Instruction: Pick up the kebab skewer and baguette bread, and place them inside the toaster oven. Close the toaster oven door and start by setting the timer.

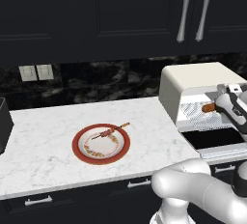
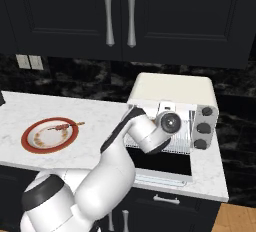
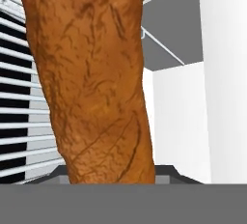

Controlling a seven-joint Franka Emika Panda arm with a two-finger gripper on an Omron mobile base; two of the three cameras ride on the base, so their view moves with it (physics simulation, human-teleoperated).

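The baguette bread (image 3: 91, 73) is a rough orange-brown loaf held close in front of the hand camera, over the wire rack (image 3: 14, 97). Its tip (image 1: 208, 107) shows inside the mouth of the cream-white toaster oven (image 1: 193, 80). My gripper (image 1: 217, 106) reaches into that opening from the right, shut on the loaf. The toaster oven door (image 1: 214, 138) lies folded down flat in front. The kebab skewer (image 1: 111, 132) lies across the red-rimmed plate (image 1: 77, 146) on the counter to the left, far from the gripper.
The oven's dark knobs (image 2: 204, 126) run down its right front. A dark grey toaster (image 1: 4, 124) stands at the counter's left edge. Black wall cabinets with silver handles (image 1: 195, 10) hang above. White marble counter (image 1: 48, 126) spreads around the plate.
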